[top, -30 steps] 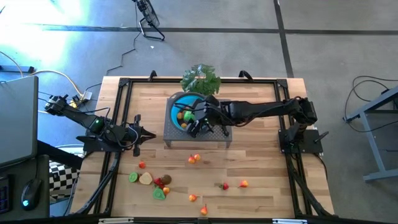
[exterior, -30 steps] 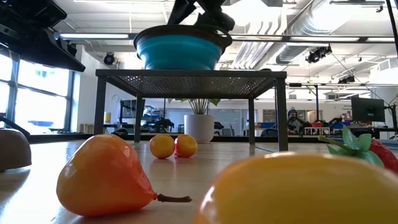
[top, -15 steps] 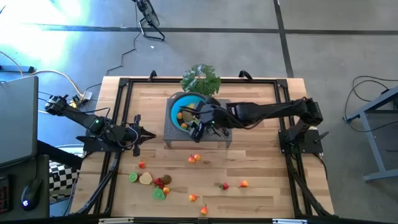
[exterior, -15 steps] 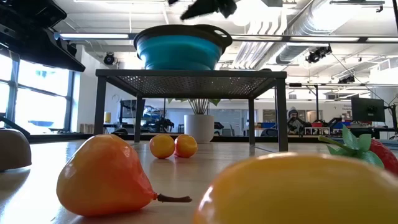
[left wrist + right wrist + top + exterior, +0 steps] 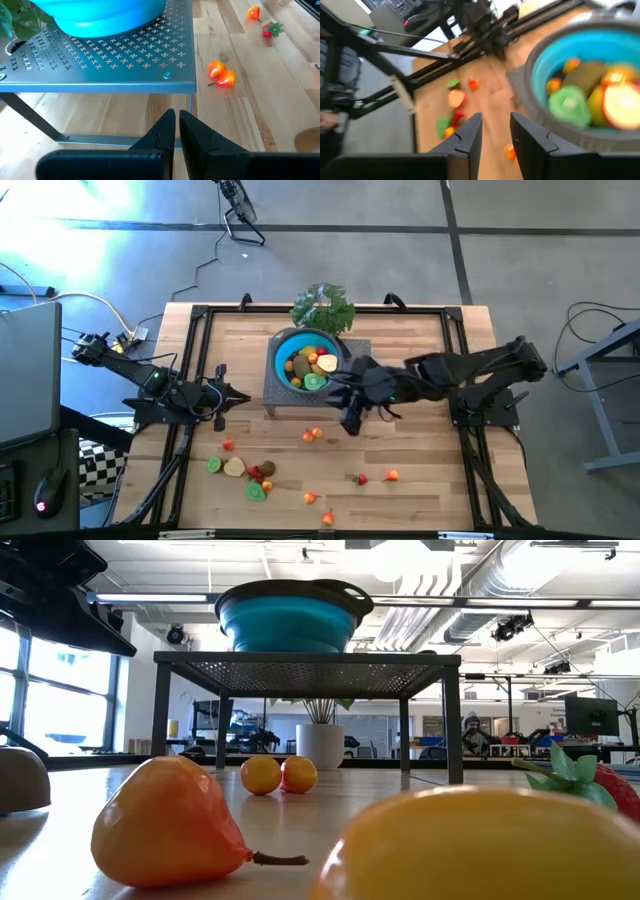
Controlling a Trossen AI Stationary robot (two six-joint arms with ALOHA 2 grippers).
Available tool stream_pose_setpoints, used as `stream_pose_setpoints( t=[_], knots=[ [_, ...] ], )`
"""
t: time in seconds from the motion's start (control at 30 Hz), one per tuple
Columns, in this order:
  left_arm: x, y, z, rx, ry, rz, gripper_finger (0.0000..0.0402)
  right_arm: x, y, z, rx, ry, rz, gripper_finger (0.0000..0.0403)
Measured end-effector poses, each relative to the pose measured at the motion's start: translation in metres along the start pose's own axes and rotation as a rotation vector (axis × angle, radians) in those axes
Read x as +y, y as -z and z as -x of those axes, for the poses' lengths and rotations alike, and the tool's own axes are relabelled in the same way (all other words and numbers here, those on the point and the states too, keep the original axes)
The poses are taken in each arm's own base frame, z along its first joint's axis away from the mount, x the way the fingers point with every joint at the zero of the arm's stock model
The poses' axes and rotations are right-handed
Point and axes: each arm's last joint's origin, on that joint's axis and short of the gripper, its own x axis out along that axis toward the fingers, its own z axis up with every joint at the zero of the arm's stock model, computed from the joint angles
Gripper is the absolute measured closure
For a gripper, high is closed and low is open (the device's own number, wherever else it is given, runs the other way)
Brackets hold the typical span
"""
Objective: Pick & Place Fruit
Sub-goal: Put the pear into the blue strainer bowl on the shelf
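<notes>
- Fruit in two groups. Several pieces sit in the blue bowl: yellow, orange, green, a brown one, and a cream-faced slice lying cut side up.
- Bowl stands on the perforated grey stand, at the stand's left part; leafy green bunch just behind it.
- The rest lies loose on the wooden table, nearer the front edge.
- Orange-yellow pair, the two pieces touching, just in front of the stand.
- Strawberry and a small orange piece sit front-right, near each other.
- Cluster front-left: green slice, cream slice, brown and red bits, another green piece.
- Orange pear lies on its side in the low view: long axis level, stem end pointing to the picture's right.
- Right gripper hangs over the stand's front edge, between bowl and loose pair. Fingers narrow with a gap, nothing between them.
- Left gripper rests at the table's left, aimed at the stand; fingers pressed nearly together, empty.
</notes>
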Motion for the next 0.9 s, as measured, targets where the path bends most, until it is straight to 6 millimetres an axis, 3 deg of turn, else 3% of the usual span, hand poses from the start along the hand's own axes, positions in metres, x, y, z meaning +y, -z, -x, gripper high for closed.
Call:
stream_pose_setpoints(
  t=[0.2, 0.6, 0.9],
  knots=[
    [0.000, 0.000, 0.000, 0.000, 0.000, 0.000, 0.0380, 0.014, 0.026, 0.019, 0.126, 0.014, -0.143, 0.0334],
    [0.000, 0.000, 0.000, -0.001, 0.000, 0.000, 0.0380, 0.026, 0.078, 0.042, 0.326, 0.255, -0.445, 0.0353],
    [0.000, 0.000, 0.000, -0.001, 0.000, 0.000, 0.0380, 0.028, 0.099, 0.059, 0.450, 0.329, -0.334, 0.0353]
  ],
)
